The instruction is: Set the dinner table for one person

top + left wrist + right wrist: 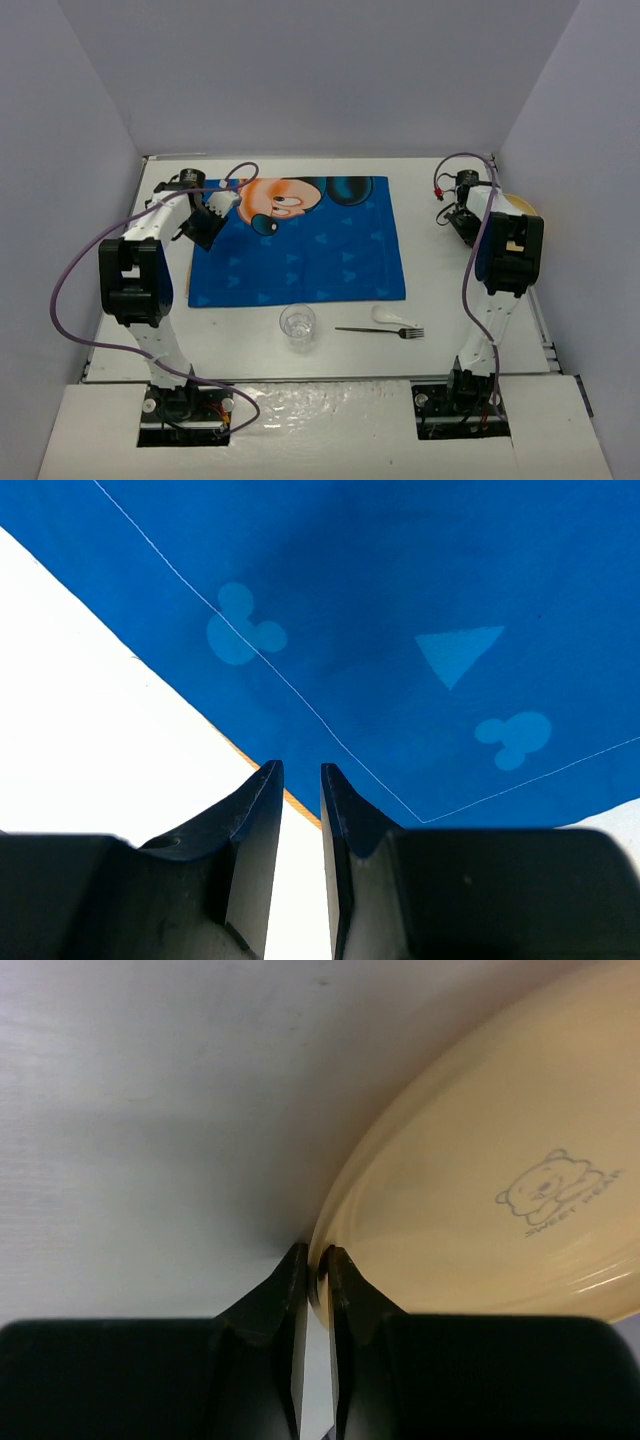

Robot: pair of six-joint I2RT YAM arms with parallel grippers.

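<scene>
Your right fingers clamped the yellow plate by its rim. Your left fingers stood barely apart at the mat; grip unclear. The worktop looked plain white.

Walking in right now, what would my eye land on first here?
The bright blue cartoon-mouse placemat fills the middle of the white dinner table, the left gripper at its left edge. Far right, the right gripper pinches the rim of a cream bear-print plate; a glass, fork and spoon sit near the front edge.
</scene>
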